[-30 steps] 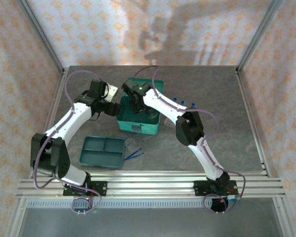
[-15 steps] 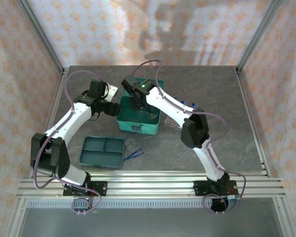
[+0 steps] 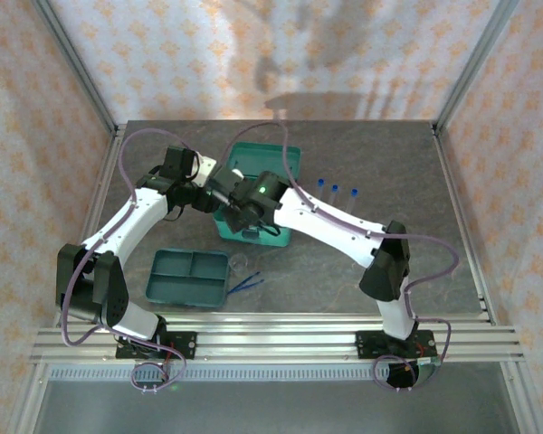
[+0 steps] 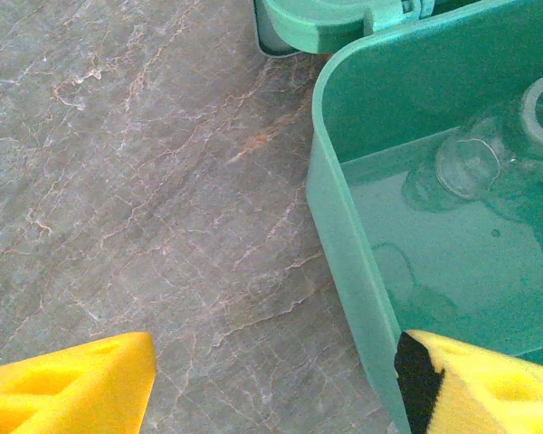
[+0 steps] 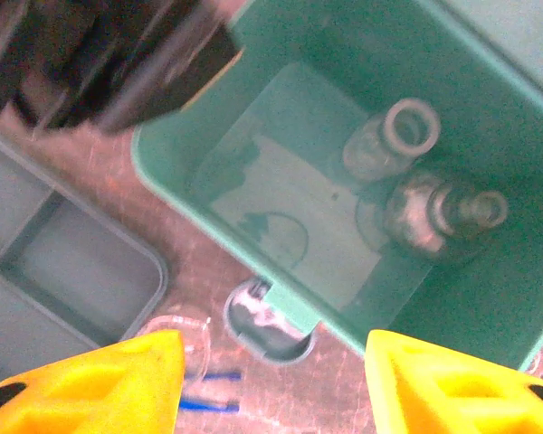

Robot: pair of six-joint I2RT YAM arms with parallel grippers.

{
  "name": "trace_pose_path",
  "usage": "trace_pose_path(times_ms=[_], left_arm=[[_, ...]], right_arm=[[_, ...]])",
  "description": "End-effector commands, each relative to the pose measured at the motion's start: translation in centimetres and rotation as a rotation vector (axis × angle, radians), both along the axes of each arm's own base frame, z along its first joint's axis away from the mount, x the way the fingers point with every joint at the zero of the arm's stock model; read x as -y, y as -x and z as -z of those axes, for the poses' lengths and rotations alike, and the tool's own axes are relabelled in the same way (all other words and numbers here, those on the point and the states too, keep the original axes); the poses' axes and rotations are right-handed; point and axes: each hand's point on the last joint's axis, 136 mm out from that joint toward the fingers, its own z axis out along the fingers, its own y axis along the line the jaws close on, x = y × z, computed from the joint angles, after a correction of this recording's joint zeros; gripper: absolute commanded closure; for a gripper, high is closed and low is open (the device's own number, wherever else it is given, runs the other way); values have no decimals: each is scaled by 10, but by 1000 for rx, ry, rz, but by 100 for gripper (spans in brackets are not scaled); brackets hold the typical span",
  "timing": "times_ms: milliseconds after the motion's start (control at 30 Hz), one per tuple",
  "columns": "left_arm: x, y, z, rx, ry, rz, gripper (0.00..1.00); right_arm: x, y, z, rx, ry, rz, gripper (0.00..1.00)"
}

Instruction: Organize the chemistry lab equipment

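My right gripper [image 5: 271, 384] hangs partly open, empty, above the case [image 5: 507, 289], 2 glass bottles [image 5: 394, 136] at 1 o'clock. My left gripper [image 4: 276, 389], spread wider and empty, straddles its wall.

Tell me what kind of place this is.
Likely a robot test booth: patterned fabric walls on an aluminium frame, two white arms bolted at the edge of a grey stone-look table.
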Motion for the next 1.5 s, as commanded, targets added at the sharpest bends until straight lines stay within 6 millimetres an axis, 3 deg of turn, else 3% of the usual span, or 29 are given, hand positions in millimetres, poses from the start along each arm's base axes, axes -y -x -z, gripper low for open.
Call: trace_pose_path(times_ms=[0,200,567,1067,1467], left_arm=[[4,2,-6,6,37,-3,25],[5,2,-5,2,47,-4,25],[6,5,-11,12,65,-3,25],[4,5,-11,15,68,-9,25],[4,5,-9,13,68,-5,25]], right_arm=[[-1,24,3,-16,-2,-26,45],[-5,54,29,-85,19,-66,45],[-16,71,83,-194,50,-71,44],[-24,60,121,-202,139,-39,41],[-27,47,128,-202,128,-16,41]])
